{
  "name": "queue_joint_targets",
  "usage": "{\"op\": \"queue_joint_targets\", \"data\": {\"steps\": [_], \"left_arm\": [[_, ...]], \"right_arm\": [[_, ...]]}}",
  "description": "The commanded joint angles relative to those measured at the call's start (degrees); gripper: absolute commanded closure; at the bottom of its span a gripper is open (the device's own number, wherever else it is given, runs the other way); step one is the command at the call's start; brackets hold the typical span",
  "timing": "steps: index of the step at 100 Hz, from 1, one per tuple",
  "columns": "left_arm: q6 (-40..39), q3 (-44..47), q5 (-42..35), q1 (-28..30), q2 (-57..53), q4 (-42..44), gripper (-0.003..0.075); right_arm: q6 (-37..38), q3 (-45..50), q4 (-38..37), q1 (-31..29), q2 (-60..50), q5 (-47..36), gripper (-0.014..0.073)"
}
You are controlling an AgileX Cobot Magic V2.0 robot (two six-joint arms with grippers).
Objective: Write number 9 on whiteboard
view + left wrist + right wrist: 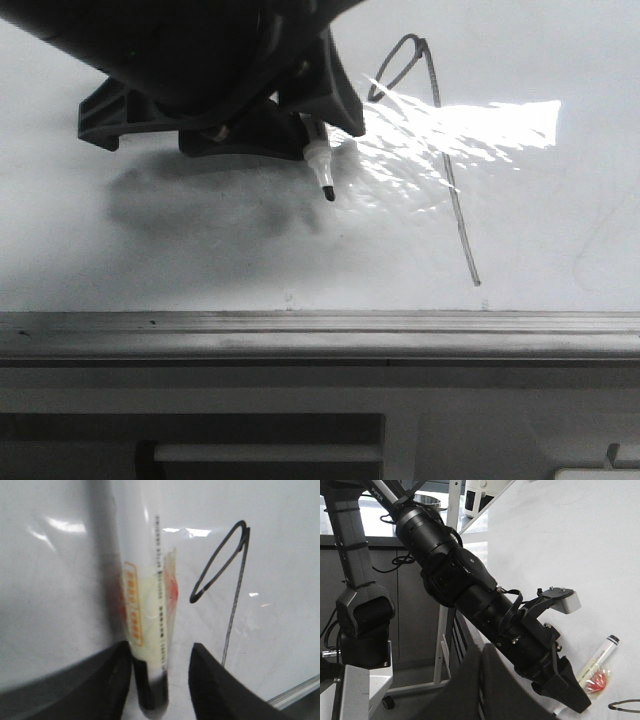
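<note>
Grey metal edge rail (320, 335) runs across the front view closest to the lens, with a grey panel with a slot (190, 445) below it. Beyond the rail lies the large glossy white whiteboard (560, 230), a bright glare patch (470, 125) on its upper middle.

Left gripper (300, 115), black, hangs over the board's left-centre, casting a soft shadow (200, 200) beneath. Its fingers (220, 685) are open around a white marker pen with a yellow-and-red label (150, 605); the wrist view shows the barrel between the two dark pads. The pen's black tip (327, 192) points down toward the board; whether it touches the surface I cannot tell.

Number 9 (440, 150), a thin dark-grey stroke, sits to the right of the marker tip, apart from it: small narrow loop at top, long slightly slanted tail running down through the glare toward the rail. In the left wrist view the same figure (225, 575) lies just beside the pen barrel.

Right gripper: only a dark blurred shape at the bottom of its own view; jaw state cannot be told. That view shows the left arm's black links (470, 590) reaching over the board.
</note>
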Motion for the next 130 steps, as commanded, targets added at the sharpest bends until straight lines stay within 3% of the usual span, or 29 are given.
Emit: {"op": "queue_joint_targets", "data": {"steps": [1,13,29,51,61,68,87,105,130], "left_arm": [[-0.77,-0.48,-9.44,1.89,-0.61,-1.01,0.0232],[-0.18,-0.48,-9.44,1.69,-2.87,-1.01,0.0118],[2.08,-0.2,-9.32,1.1,-8.31,-1.01,0.0115],[7.7,2.7,-9.33,-4.51,-20.35,-1.01,0.013],[13.89,4.85,-9.33,-7.46,-26.9,-1.01,0.0206],[17.06,6.61,-9.33,-9.44,-31.66,-1.01,0.032],[20.76,12.51,-9.33,-12.53,-43.26,-1.01,0.0744],[20.76,15.88,-9.33,-12.75,-50.01,-0.91,0.0741],[20.76,16.4,-9.33,-12.75,-50.65,-0.91,0.0741]], "right_arm": [[0.25,-1.44,0.16,-0.19,0.38,-5.27,0.0653],[0.25,-1.44,0.16,-0.19,0.38,-5.43,0.0653],[0.25,-1.44,0.16,-0.19,0.38,-5.43,0.0653],[0.25,-1.44,-0.69,-0.19,0.38,-4.03,0.0653],[0.25,-1.44,-3.64,-0.19,0.38,-0.87,0.0652],[1.44,-1.44,-6.7,-0.19,0.27,2.2,0.0651],[9.4,-1.44,-19.31,-0.19,0.2,8.56,0.0634],[9.4,-1.44,-20.24,-0.19,0.32,12.5,0.0635],[9.4,-1.44,-20.24,-0.19,0.32,12.5,0.0635]]}}
